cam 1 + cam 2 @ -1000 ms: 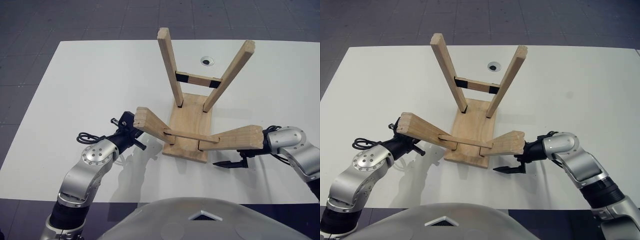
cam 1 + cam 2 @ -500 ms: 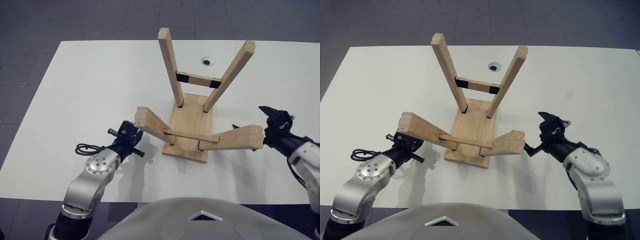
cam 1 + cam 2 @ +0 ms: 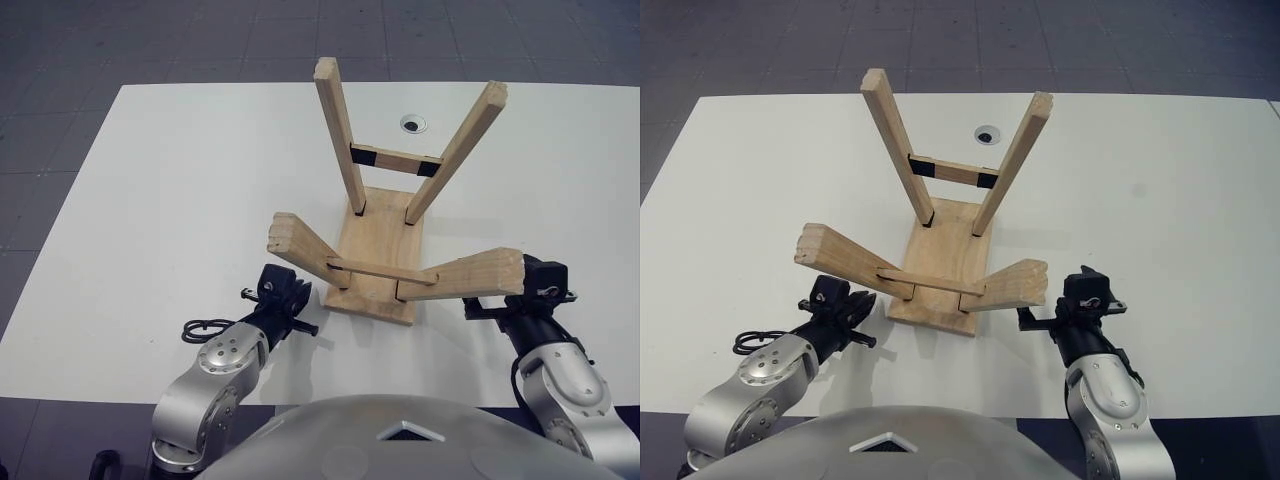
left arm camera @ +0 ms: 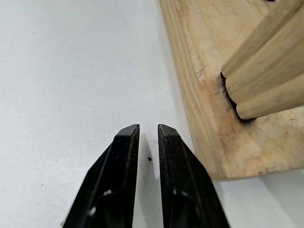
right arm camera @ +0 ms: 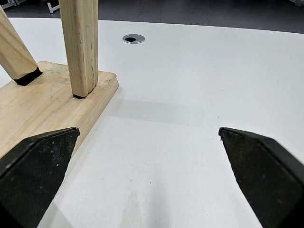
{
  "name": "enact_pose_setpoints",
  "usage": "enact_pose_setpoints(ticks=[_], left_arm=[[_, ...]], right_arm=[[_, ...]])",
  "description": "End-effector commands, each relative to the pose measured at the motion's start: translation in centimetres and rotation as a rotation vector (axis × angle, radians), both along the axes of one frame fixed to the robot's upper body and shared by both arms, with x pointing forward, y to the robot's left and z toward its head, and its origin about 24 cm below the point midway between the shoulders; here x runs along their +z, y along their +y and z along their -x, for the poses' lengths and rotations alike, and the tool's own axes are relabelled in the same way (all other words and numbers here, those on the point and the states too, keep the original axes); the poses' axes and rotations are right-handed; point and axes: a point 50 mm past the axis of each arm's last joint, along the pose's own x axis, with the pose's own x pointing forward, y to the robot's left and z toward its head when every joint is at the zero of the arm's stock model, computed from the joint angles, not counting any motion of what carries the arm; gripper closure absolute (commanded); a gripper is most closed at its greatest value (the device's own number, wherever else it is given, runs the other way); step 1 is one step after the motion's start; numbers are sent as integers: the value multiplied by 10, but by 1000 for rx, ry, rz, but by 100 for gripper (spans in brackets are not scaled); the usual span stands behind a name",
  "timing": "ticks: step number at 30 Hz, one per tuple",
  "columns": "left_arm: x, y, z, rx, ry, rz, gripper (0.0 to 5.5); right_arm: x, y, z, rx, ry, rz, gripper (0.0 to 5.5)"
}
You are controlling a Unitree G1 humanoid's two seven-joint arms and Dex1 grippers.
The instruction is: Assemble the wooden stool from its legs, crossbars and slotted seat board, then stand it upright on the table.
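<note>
stool (image 3: 385, 230) between left jaws and right jaws, near both

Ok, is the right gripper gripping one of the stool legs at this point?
No, the right gripper is wide open, its fingers far apart over the table with nothing between them.

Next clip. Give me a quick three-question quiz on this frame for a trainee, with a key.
1. How many legs stick out of the seat board?
2. The right gripper has its fingers: A wide open, B shut on a leg, C shut and empty.
3. True or false: the seat board is on top, with the legs under it.
Key: 1 four; 2 A; 3 false, it lies flat on the table, legs pointing up.
</note>
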Motion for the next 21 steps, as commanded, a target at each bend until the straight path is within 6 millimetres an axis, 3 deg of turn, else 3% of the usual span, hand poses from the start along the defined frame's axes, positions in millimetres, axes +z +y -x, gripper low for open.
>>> enact_pose_setpoints(ticks=[1, 7, 10, 12, 16, 21], left_arm=[[5, -1, 1, 0, 11, 36, 480], [4, -5, 4, 12, 65, 81, 480], [17, 16, -20, 180, -150, -22, 480], [35, 20, -27, 199, -283, 0, 480], [59, 17, -23, 115, -471, 57, 480], [58, 21, -18, 21, -563, 74, 480]], right_arm=[[-2, -1, -4, -49, -10, 18, 2], [9, -8, -10, -122, -70, 53, 2], [15, -10, -8, -164, -108, 71, 2], [20, -9, 1, -184, -139, 54, 2], [29, -7, 23, -186, -202, 26, 2], [17, -15, 42, -224, -155, 80, 2]])
